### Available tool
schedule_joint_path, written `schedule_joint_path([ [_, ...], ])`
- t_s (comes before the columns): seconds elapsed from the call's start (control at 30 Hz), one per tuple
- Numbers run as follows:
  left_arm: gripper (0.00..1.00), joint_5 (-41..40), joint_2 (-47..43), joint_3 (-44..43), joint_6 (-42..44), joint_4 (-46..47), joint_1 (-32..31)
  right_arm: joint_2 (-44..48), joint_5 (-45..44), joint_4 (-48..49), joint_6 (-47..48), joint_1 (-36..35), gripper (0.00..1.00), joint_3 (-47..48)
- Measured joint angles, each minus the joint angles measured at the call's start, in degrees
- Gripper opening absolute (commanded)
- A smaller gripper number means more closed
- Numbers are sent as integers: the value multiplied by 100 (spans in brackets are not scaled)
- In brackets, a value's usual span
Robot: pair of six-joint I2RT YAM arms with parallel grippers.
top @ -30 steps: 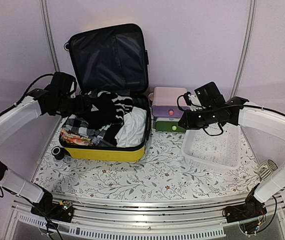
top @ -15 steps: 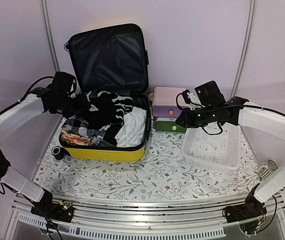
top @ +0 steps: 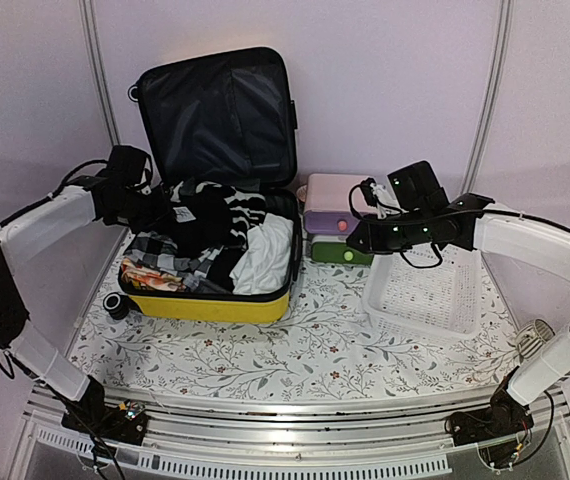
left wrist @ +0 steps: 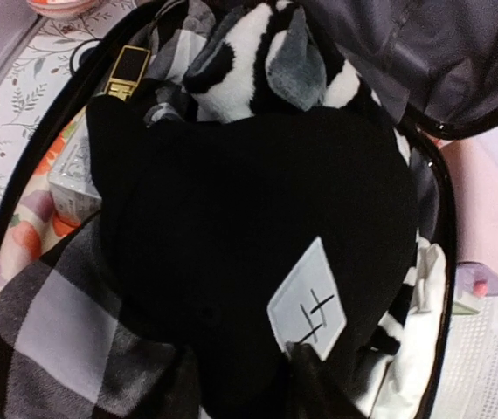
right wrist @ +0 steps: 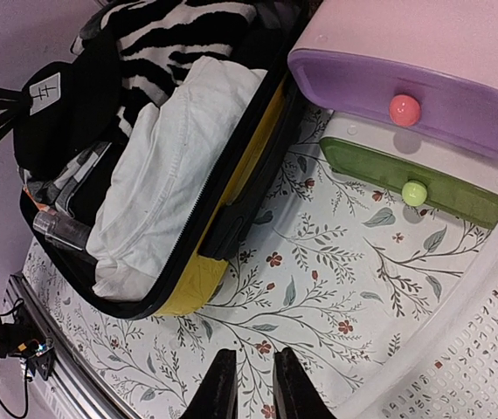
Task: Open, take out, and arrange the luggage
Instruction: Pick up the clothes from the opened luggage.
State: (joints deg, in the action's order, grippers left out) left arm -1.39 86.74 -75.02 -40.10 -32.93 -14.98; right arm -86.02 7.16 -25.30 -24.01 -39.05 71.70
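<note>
At the left rear of the table, the luggage (top: 210, 305) is seen lying open – a glossy yellow hard shell with black zipper trim, its lid (top: 220, 115) propped upright to show slack black fabric lining. One black wheel (top: 116, 305) is visible at the near left corner. The lower half is crammed with soft goods: a matte black garment (left wrist: 249, 227) bearing a white diamond-set label (left wrist: 307, 301), a furry zebra-striped piece (left wrist: 249, 52) behind it, a black-and-grey checked cloth (left wrist: 48, 332) in front, and a crumpled white garment (right wrist: 170, 166) packed against the right wall.

The left gripper (top: 168, 212) is reached into the case from the left, its tips at the black garment. Dark fingers against dark cloth – whether the jaws are closed on the fabric cannot be told.

The right gripper (right wrist: 255, 362) is held above the flower-printed tablecloth (top: 305, 350), between the case and a white perforated plastic basket (top: 425, 295). Its jaws are set only a little apart, and nothing is held between them.

Just right of the case, a small smooth plastic drawer box (right wrist: 424, 35) is placed, pink on top, with a purple drawer (right wrist: 459, 105) carrying a round pink knob (right wrist: 404, 110) and a green drawer (right wrist: 459, 199) carrying a round pale-green knob (right wrist: 414, 193).
</note>
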Motion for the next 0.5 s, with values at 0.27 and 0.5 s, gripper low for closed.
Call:
schedule_joint_path([
  [0.27,12,455,-101,57,59,459,52,-81,118,61,9,0,18,0],
  [0.5,14,1379,-1163,693,404,1394,61,-518,857,380,68,7,31,190],
])
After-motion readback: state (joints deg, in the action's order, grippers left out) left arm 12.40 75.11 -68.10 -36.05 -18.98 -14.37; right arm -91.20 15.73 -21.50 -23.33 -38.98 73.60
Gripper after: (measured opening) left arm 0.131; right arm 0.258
